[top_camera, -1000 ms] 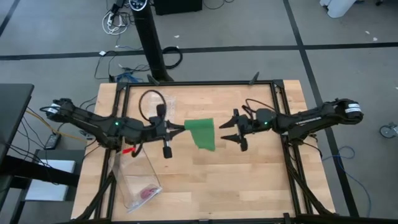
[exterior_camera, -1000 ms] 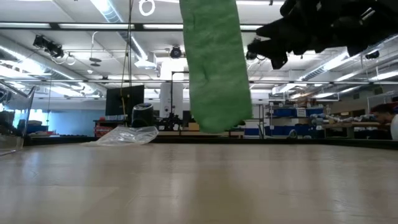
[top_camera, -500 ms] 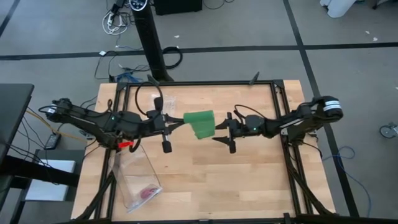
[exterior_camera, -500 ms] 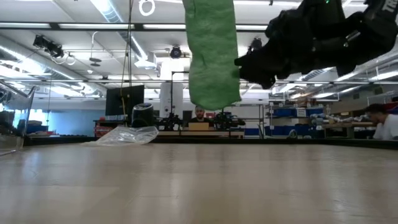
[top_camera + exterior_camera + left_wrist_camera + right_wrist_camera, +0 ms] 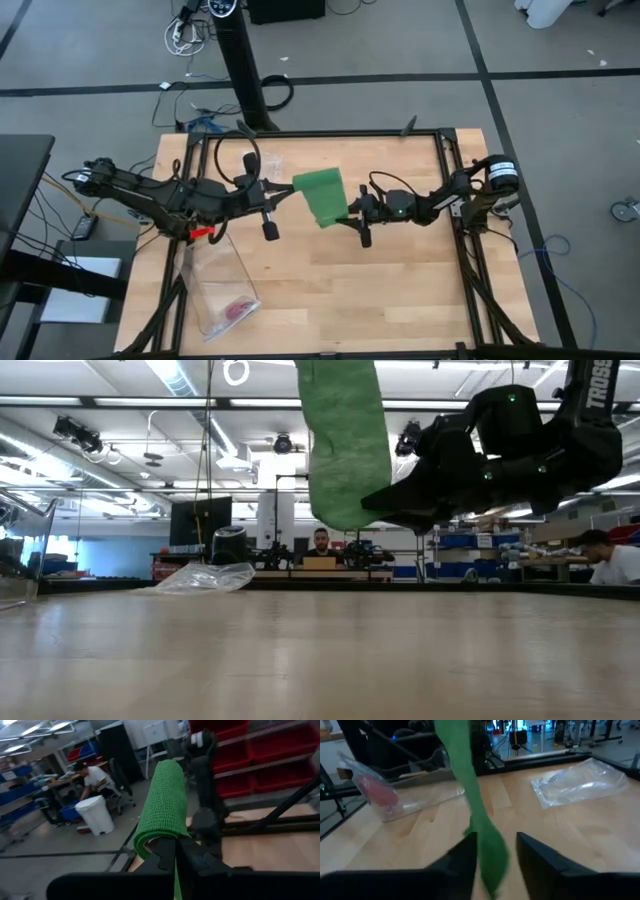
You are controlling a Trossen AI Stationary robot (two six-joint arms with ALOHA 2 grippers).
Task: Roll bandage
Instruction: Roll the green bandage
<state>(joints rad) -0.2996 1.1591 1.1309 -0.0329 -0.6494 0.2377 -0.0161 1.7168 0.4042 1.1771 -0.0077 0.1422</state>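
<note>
Right arm has folded in since the earlier frames: its elbow has pulled back toward the bench's right edge and the right claw (image 5: 350,212) has slid left, now at the right edge of the bandage (image 5: 321,198); a second ago it sat well apart from the fabric. The bandage has shifted a little left and toward the far side, and its hanging end has risen, sitting higher above the bench (image 5: 400,290) in the low view. Left arm has barely changed.

Writing: white letters "TROSS" read on the right arm's upper link in the low view, cut off by the edge. No other label readable.

Left claw (image 5: 175,851) pressed together, pinching the bandage at its upper end; the strip drapes over the fingertips in the left wrist view. Right claw spread, one finger (image 5: 460,857) each side of the hanging green strip, not closed on it.

Bandage held in the air over the bench's middle, clear of the wood, between the two claws.

Clear plastic bag (image 5: 222,290) with a small pink item (image 5: 238,308) inside lies at the near left of the bench. A second clear bag (image 5: 580,782) lies flat on the wood; it shows in the low view too, at the bench's far side.

People sit at desks in the room behind (image 5: 320,543).
</note>
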